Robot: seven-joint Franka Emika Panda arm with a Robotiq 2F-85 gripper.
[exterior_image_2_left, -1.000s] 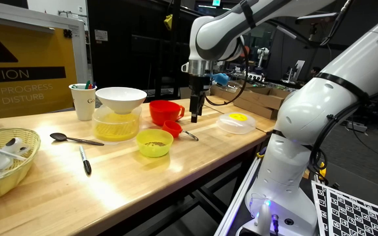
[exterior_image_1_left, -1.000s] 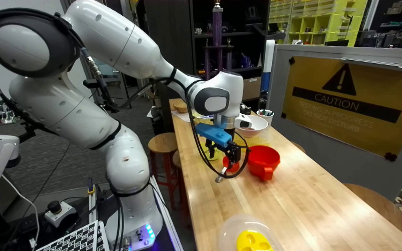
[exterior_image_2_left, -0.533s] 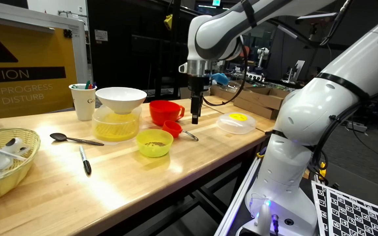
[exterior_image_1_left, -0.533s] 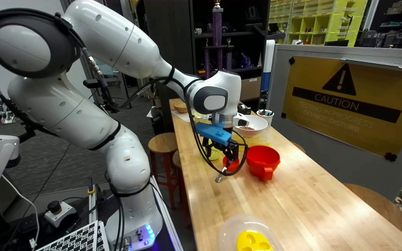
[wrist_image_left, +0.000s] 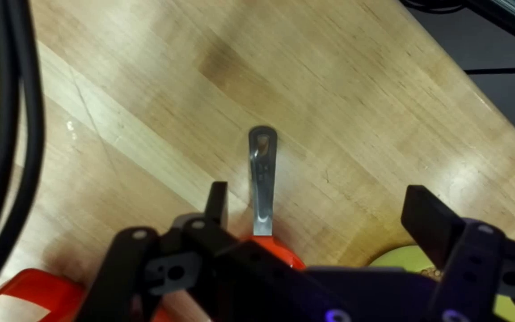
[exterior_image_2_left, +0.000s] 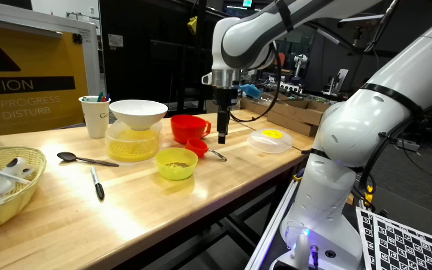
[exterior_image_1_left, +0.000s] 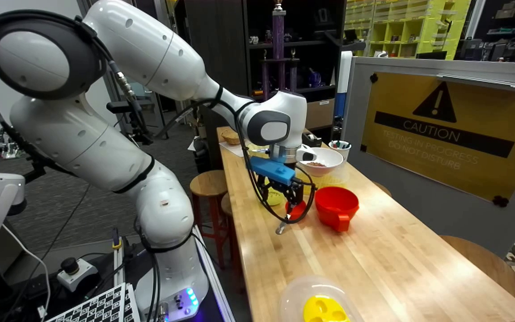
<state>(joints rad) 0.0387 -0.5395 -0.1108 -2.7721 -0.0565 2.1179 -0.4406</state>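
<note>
The gripper (wrist_image_left: 318, 203) hangs above the handle (wrist_image_left: 263, 183) of the cup (wrist_image_left: 280, 250), jaws wide apart; in the wrist view the metal handle shows between the fingers (wrist_image_left: 217, 201), closer to one than the other. The red cup rests on the table (wrist_image_left: 329, 112), its inside mostly hidden. Just beside it is the yellow bowl (exterior_image_2_left: 174, 174), holding some brown bits (exterior_image_2_left: 177, 164); whether the two touch, I cannot tell. Near the cup's other side stands the red mug (exterior_image_2_left: 186, 130), open at the top. The table's edge slants past the handle in the wrist view, with a stretch of wood between.

Farther off, the clear tub (exterior_image_2_left: 132, 148), yellow in its lower part, bears the white bowl (exterior_image_2_left: 138, 119), where an exterior view shows more brown bits. The clear dome (exterior_image_2_left: 264, 145) lies apart from the cup, wood running between them. Past the tub are the spoon (exterior_image_2_left: 89, 160), the marker (exterior_image_2_left: 96, 183), the upright paper cup (exterior_image_2_left: 98, 122) full of pens (exterior_image_2_left: 101, 97), and the basket (exterior_image_2_left: 21, 198) with assorted items in it. A partition (exterior_image_1_left: 400, 185) rises beyond the table on the mug's side.
</note>
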